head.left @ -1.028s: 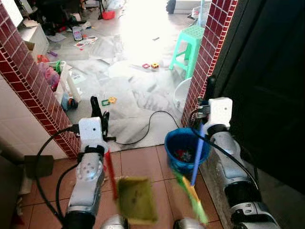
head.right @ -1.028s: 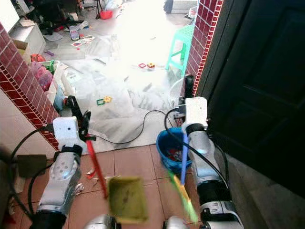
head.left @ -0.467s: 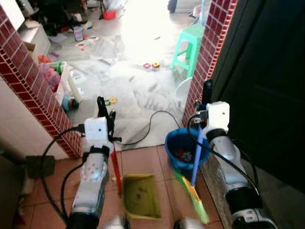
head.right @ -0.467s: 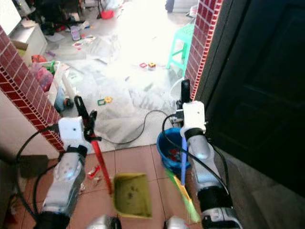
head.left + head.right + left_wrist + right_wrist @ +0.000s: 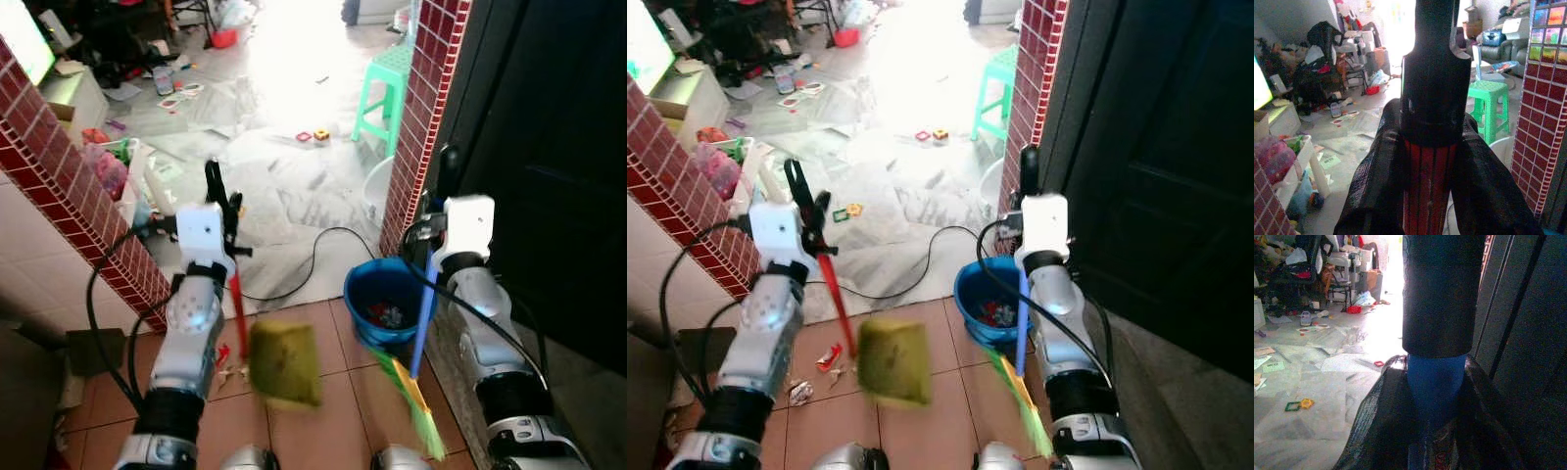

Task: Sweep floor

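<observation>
The dustpan (image 5: 893, 360), yellow-green and blurred, is hung just above the terracotta floor tiles (image 5: 921, 421) on a red handle (image 5: 835, 294), with a few scraps of litter (image 5: 823, 360) lying on the tiles beside it. The broom (image 5: 416, 352), blue-shafted with green and yellow bristles at the floor, is held near the blue bucket (image 5: 384, 302).

For the step in hand, judged to be gathering that litter, the pan's lip should be set flat on the tile before the bristles are drawn toward it in short strokes (a raised lip would let scraps slip beneath).

The red handle is clenched by the left pincer (image 5: 1430, 161), forearm raised and angled forward. The blue shaft is grasped by the right pincer (image 5: 1435, 396), its arm lifted beside the brick pillar (image 5: 421, 108).
</observation>
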You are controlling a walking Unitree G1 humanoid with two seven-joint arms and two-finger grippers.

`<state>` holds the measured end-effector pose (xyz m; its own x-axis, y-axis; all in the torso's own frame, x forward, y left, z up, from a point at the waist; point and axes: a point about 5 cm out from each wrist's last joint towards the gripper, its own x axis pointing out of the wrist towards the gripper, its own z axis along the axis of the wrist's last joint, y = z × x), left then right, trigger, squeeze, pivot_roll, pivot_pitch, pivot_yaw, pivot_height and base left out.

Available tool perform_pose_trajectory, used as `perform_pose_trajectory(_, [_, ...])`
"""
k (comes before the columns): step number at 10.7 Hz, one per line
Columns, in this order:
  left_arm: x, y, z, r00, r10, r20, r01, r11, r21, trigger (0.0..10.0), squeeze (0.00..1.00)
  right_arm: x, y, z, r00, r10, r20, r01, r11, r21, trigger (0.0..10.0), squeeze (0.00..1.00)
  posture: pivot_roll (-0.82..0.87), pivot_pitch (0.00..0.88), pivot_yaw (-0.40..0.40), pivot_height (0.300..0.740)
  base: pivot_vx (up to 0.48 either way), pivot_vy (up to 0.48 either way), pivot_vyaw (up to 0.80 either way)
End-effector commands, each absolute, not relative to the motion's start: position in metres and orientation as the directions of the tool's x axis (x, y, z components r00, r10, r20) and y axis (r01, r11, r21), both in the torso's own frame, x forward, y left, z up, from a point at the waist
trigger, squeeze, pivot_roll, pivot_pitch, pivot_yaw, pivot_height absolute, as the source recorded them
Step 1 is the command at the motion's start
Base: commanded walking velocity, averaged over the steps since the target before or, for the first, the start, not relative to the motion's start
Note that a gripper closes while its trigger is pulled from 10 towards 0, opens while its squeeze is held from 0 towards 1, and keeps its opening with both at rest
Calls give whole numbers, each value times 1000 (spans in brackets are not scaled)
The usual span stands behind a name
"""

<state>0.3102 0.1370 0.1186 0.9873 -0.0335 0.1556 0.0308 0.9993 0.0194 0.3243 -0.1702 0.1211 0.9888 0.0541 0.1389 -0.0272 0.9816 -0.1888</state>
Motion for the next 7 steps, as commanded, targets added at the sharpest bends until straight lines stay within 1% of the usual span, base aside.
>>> perform_pose_trajectory(1, [311, 144, 121, 986, 5, 169, -5, 1000, 0, 10000, 0, 329, -163, 131, 980, 72, 183, -41, 985, -170, 10000, 0, -168, 0, 105, 740, 0, 0, 0])
perform_pose_trajectory(2, [304, 148, 111, 989, -2, 147, 1, 1000, 5, 10000, 0, 328, -152, 138, 971, 104, 216, -65, 981, -181, 10000, 0, -146, 0, 85, 740, 0, 0, 0])
perform_pose_trajectory(3, [299, 150, 105, 992, 11, 125, -10, 1000, -7, 10000, 0, 327, -148, 139, 968, 129, 216, -93, 981, -168, 10000, 0, -138, 0, 73, 740, 0, 0, 0])
perform_pose_trajectory(4, [291, 148, 102, 994, -9, 113, 14, 999, -48, 10000, 0, 329, -144, 144, 962, 163, 220, -125, 976, -176, 10000, 0, -102, 0, 35, 740, 0, 0, 0])
perform_pose_trajectory(5, [286, 145, 102, 994, -20, 108, 27, 998, -61, 10000, 0, 331, -141, 145, 960, 177, 216, -145, 977, -155, 10000, 0, -70, 0, 4, 740, 0, 0, 0])
perform_pose_trajectory(6, [281, 149, 103, 993, 8, 117, -3, 999, -46, 10000, 0, 334, -133, 145, 956, 210, 205, -183, 972, -145, 10000, 0, -31, 0, -35, 740, 0, 0, 0])
perform_pose_trajectory(7, [277, 153, 101, 994, 31, 110, -25, 998, -54, 10000, 0, 335, -124, 144, 949, 248, 194, -222, 964, -146, 10000, 0, -20, 0, -49, 740, 0, 0, 0])
